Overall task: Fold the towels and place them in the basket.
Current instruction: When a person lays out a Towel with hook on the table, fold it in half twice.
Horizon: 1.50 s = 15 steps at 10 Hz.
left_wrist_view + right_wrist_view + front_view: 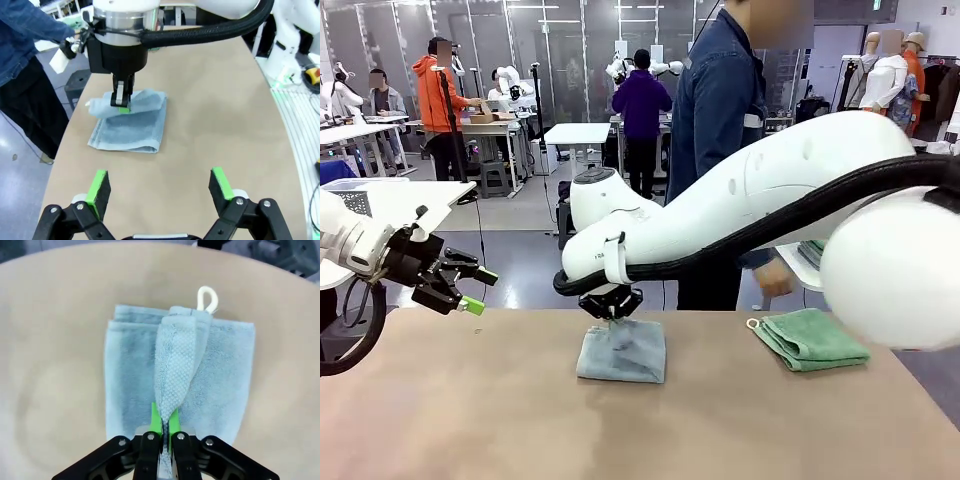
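A pale grey-blue towel [621,351] lies folded in the middle of the table. My right gripper [611,305] is shut on a pinched-up fold of it [175,365]; a white loop tag [206,299] sticks out at the towel's far edge. The left wrist view shows the same grey-blue towel [131,122] with the right gripper [121,100] pinching its top layer. A mint green towel [810,338] lies folded at the table's right side. At the left, above the table edge, my left gripper [472,290] hangs open and holds nothing; its green fingertips [98,186] frame bare table.
A person in a dark blue jacket [720,110] stands at the far side of the table, one hand [775,280] near the green towel. The brown table [470,410] has free room at front and left.
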Tool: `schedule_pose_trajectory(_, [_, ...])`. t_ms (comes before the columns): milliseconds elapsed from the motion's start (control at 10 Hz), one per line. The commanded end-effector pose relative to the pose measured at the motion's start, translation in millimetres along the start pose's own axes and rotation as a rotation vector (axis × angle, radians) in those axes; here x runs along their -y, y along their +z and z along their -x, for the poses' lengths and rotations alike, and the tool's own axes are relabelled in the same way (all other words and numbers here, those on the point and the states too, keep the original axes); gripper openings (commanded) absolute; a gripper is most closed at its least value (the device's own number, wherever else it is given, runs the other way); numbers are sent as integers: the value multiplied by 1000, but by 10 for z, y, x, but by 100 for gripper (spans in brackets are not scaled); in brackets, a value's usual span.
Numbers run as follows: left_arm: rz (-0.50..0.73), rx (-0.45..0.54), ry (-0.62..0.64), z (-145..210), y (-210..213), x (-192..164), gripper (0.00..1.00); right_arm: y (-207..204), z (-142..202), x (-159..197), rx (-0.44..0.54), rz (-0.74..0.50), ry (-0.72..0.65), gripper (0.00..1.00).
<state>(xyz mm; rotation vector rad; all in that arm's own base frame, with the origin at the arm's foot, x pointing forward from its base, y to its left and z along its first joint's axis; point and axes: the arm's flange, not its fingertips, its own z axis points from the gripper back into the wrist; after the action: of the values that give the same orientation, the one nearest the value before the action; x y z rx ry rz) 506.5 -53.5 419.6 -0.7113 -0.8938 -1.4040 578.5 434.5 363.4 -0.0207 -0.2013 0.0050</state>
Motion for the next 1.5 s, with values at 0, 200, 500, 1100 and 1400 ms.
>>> schedule_pose_trajectory(0, [-10, -6, 13, -29, 9, 8, 100, 52, -26, -75, -64, -41, -1, 0])
schedule_pose_trajectory(200, [-10, -6, 13, -29, 9, 8, 100, -30, -19, -80, -48, -62, -47, 26])
schedule_pose_trajectory(500, [-10, -6, 13, -29, 9, 8, 100, -157, 15, -60, -1, -100, -86, 29])
schedule_pose_trajectory(1100, [-10, -6, 13, -29, 9, 8, 100, 77, 374, 949, -80, -159, -66, 89])
schedule_pose_trajectory(1400, [-10, -6, 13, -29, 9, 8, 100, -108, 346, 1315, -80, -235, -36, 89])
